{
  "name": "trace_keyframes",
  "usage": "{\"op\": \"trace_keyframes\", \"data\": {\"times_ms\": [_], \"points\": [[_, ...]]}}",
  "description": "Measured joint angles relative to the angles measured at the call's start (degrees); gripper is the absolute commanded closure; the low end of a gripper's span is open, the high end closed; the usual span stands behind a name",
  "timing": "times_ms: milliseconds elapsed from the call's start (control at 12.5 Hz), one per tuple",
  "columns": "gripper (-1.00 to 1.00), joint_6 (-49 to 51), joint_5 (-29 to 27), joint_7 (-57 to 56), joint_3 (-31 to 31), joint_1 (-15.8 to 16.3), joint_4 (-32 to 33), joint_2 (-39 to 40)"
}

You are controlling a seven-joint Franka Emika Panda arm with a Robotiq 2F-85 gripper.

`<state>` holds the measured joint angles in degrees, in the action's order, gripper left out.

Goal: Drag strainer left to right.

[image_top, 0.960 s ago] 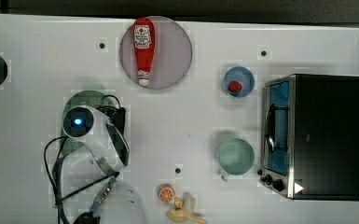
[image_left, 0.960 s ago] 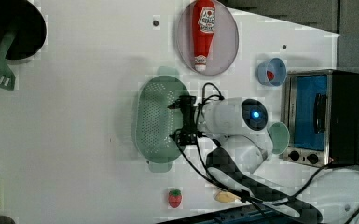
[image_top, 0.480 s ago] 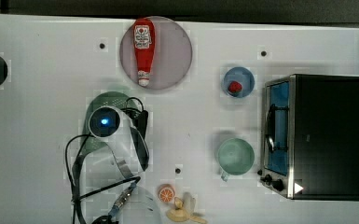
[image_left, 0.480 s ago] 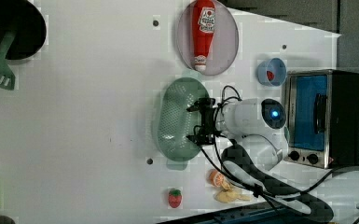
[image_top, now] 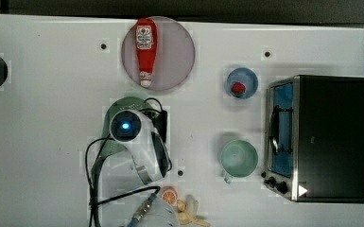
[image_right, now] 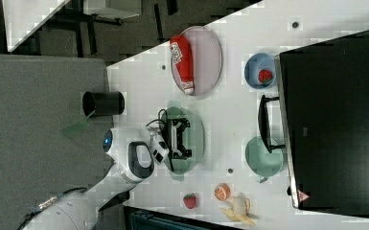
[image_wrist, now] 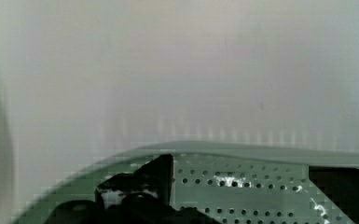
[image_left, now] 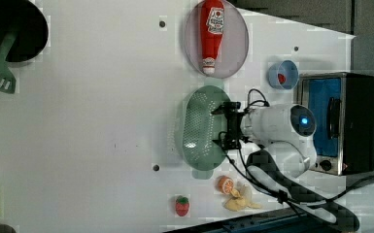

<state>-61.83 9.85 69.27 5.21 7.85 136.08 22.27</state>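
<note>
The strainer (image_left: 194, 128) is a pale mint-green oval colander with small holes, lying on the white table just below the pink plate in the left view. In the top view its rim (image_top: 123, 104) peeks out from under the arm's white wrist. My gripper (image_left: 222, 127) reaches down into the strainer's basin near its edge on the left view's right, open, with one black finger (image_left: 221, 110) on each side. The right view shows the gripper (image_right: 182, 137) over the strainer (image_right: 197, 139). In the wrist view the holed floor of the strainer (image_wrist: 242, 179) lies between the spread fingers (image_wrist: 154, 172). Nothing is clamped.
A ketchup bottle (image_top: 145, 49) lies on a pink plate (image_top: 179, 52). On the top view's right are a blue bowl (image_top: 241, 81) holding a red berry, a green mug (image_top: 238, 158) and a toaster oven (image_top: 319, 137). An orange (image_top: 169, 195) and banana (image_top: 187, 213) lie near the arm's base.
The arm and the strainer have slid together toward the top view's right, from near the table's left-middle to just below the pink plate. The fingers stayed open.
</note>
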Motion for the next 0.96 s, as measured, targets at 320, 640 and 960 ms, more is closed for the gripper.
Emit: {"op": "trace_keyframes", "data": {"times_ms": [320,640,960], "points": [[-1.0,0.3,-0.2,-6.9,-5.0,-0.9,0.9,0.4],[-1.0,0.7,-1.6,-12.2,-10.3,-2.3,0.7,0.6],[-1.0,0.6,-2.5,-16.0,-13.2,-3.9,0.8,0.0]]}}
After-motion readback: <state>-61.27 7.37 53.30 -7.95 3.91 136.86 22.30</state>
